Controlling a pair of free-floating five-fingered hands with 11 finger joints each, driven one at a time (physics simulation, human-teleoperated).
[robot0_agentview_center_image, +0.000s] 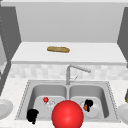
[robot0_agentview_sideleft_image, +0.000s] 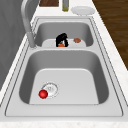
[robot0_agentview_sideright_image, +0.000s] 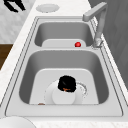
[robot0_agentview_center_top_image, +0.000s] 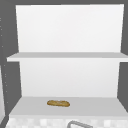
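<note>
My right hand (robot0_agentview_center_image: 88, 103) is down in the right basin, over a white plate (robot0_agentview_center_image: 96, 113) that lies on the basin floor. Its fingers curl round a small orange thing (robot0_agentview_center_image: 85, 107). The left side view has this hand (robot0_agentview_sideleft_image: 61, 39) in the far basin with the orange thing (robot0_agentview_sideleft_image: 60, 45) under it. In the right side view the hand (robot0_agentview_sideright_image: 67, 83) covers the plate's (robot0_agentview_sideright_image: 58, 97) far part. My left hand (robot0_agentview_center_image: 32, 115) hangs by the sink's front left corner, fingers loose, holding nothing; in the right side view the left hand (robot0_agentview_sideright_image: 15, 5) is at the top left.
A small red ball (robot0_agentview_center_image: 45, 99) lies by the left basin's drain (robot0_agentview_sideleft_image: 50, 88). A large red sphere (robot0_agentview_center_image: 67, 114) sits front centre. A bread loaf (robot0_agentview_center_image: 58, 49) lies on the shelf. Plates (robot0_agentview_center_image: 3, 107) (robot0_agentview_center_image: 123, 112) flank the sink. The faucet (robot0_agentview_center_image: 75, 68) rises behind the divider.
</note>
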